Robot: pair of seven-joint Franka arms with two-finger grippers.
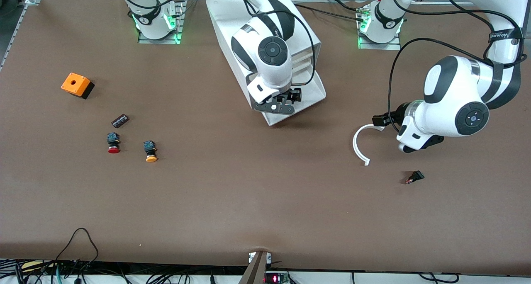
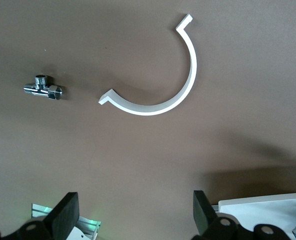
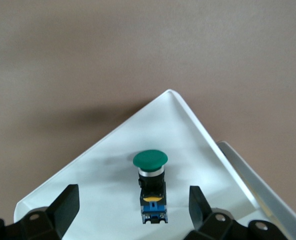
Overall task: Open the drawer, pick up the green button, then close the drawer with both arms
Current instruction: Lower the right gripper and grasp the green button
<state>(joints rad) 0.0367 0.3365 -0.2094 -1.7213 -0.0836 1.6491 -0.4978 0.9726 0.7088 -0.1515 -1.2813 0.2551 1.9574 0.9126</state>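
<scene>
Hovering over the pulled-out drawer [image 1: 315, 91] of the white cabinet [image 1: 232, 23], the right tool [image 1: 286, 101] stood wide, the green button [image 3: 151, 180] lying in the drawer between its fingers [image 3: 62, 207], untouched. The left tool [image 2: 135, 217], equally wide and empty, waited above the desk [image 1: 249, 192] near a white curved clip [image 2: 163, 100]

Three push buttons: green button [image 3: 151, 186] in the open drawer [image 1: 314, 94], red button [image 1: 113, 143] and yellow button [image 1: 150, 151] toward the right arm's end from it. Two grippers.
</scene>
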